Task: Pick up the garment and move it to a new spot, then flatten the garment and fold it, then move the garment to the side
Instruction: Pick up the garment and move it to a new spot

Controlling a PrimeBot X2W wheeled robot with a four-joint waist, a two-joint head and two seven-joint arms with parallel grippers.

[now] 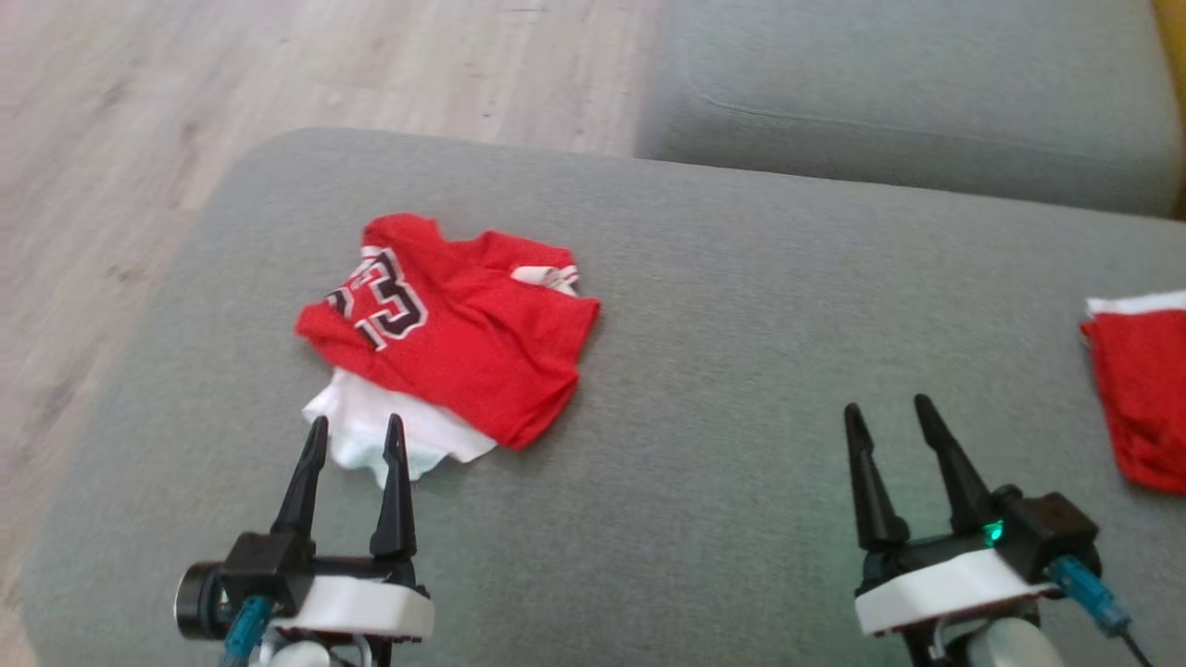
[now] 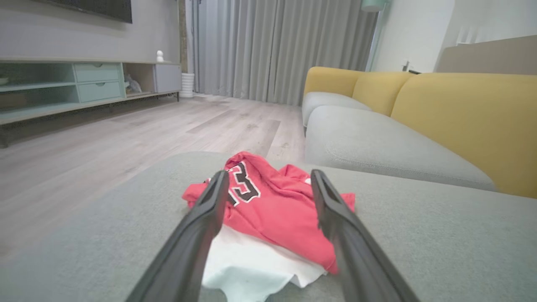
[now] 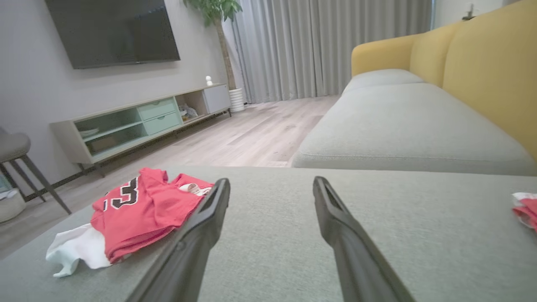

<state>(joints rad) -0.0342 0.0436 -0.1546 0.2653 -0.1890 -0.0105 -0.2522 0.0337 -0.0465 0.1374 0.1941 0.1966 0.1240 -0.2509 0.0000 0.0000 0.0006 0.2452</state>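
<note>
Ahead of me: grey ottoman (image 1: 704,278), sofa (image 2: 461,109) with yellow backs beyond it, wood floor (image 1: 278,65) left, TV (image 3: 113,29) above console (image 3: 138,121), grey curtains (image 2: 272,46).

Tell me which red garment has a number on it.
The jersey ahead of the left gripper: it bears a black 23. The red garment at the far right shows none.

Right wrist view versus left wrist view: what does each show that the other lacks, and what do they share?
Right wrist view adds a stool, a second red garment near the cushion's right edge, and the open right gripper. Left wrist view adds the open left gripper, its fingers framing the red jersey. Both share the red jersey crumpled over white fabric, the grey cushion, yellow sofa and curtains.
</note>
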